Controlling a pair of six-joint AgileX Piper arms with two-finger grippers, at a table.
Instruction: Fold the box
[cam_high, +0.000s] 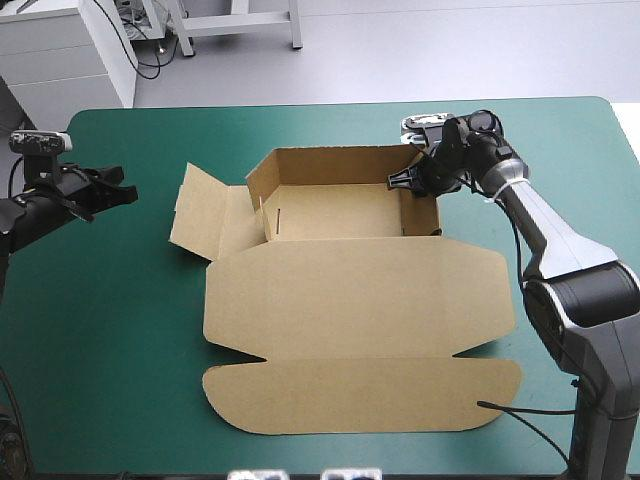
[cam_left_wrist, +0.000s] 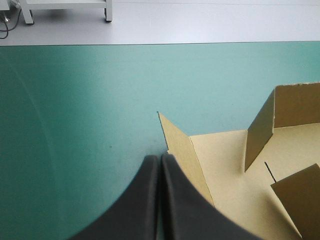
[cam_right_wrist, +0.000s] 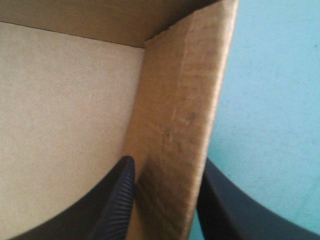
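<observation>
Right hand (cam_high: 413, 181) is open around the right side wall of the box (cam_high: 360, 300). One black finger is inside the tray and one is outside, with the board loose between them. Left hand (cam_high: 118, 192) is clenched tight with nothing in it. It hangs over the teal-green surface (cam_high: 110, 330) near the left edge, close to the loose left flap (cam_high: 197, 212) but not touching it.

I think a few things could go wrong. Nothing presses the box down, so a pull from the right hand could drag the whole box along. The thin wall could slip out of the fingers and flop outward. A hard squeeze or twist could bend the board in the wrong place. The left flap is not tucked in, so that side could fall open.

The box sits in the middle of the surface. Its tray part is on the far side, with the back wall and right wall standing up, and the open tray faces up. The big lid (cam_high: 360, 385) lies flat and reaches toward the near edge. The long side of the box runs from left to right across the surface.
</observation>
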